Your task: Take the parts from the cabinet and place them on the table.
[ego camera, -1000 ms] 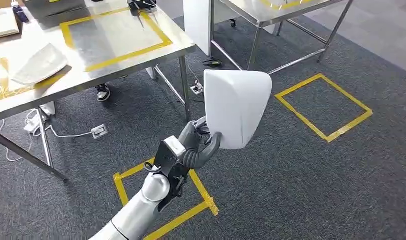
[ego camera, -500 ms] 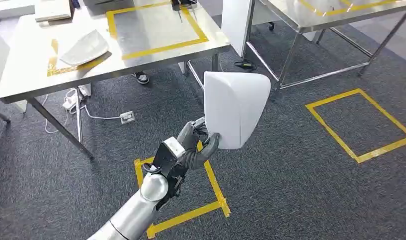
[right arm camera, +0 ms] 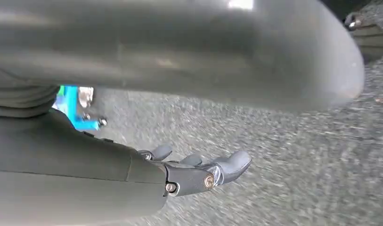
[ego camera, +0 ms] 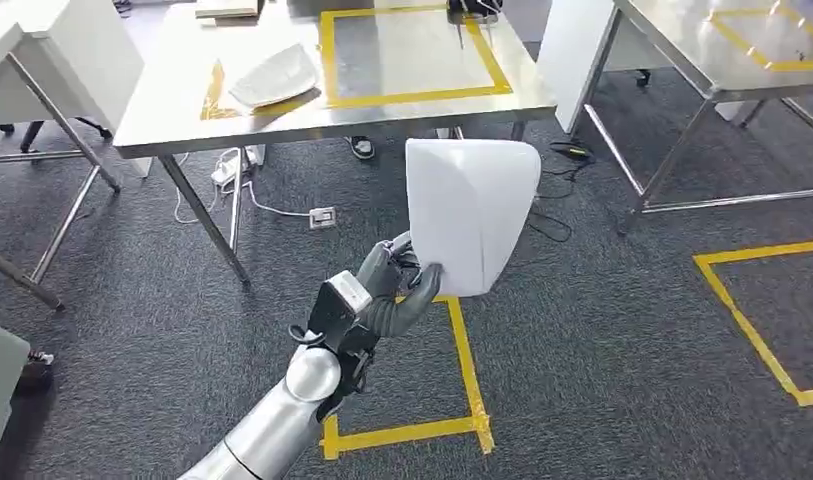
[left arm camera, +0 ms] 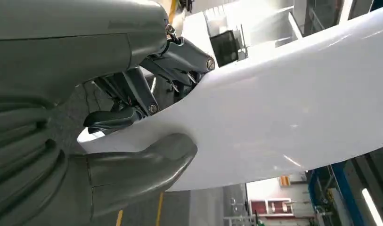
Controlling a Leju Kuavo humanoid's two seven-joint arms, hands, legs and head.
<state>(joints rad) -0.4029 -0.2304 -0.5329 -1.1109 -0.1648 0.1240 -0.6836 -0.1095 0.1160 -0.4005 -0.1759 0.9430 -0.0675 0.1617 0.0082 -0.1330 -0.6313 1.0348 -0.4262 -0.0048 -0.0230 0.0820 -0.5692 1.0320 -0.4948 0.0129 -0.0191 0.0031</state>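
From the head view, the left hand (ego camera: pixel 397 290) holds a white part (ego camera: pixel 470 215) by its lower edge, raised over the grey carpet (ego camera: pixel 602 340). The part is a smooth, glossy shell, broad and flat-faced with a crease running down it, squared at the top and narrowing to a rounded lower corner. It stands roughly upright at the centre of the picture. At 11 o'clock from it is a steel table (ego camera: pixel 282 120) marked with a yellow tape square (ego camera: pixel 412 50); a second white part (ego camera: pixel 275 77) lies on the table just left of that square. Another steel table (ego camera: pixel 702 60) stands at 1 o'clock. Yellow tape outlines lie on the carpet at 6 o'clock and at 3 o'clock.

From the left wrist view, the thumb (left arm camera: pixel 147 165) presses one face of the white part (left arm camera: pixel 293 108) and the darker fingers (left arm camera: pixel 133 94) close on the other face, pinching its edge.

From the right wrist view, the right hand (right arm camera: pixel 199 172) hangs over the carpet (right arm camera: pixel 293 155), its fingers (right arm camera: pixel 232 162) loosely spread and holding nothing.
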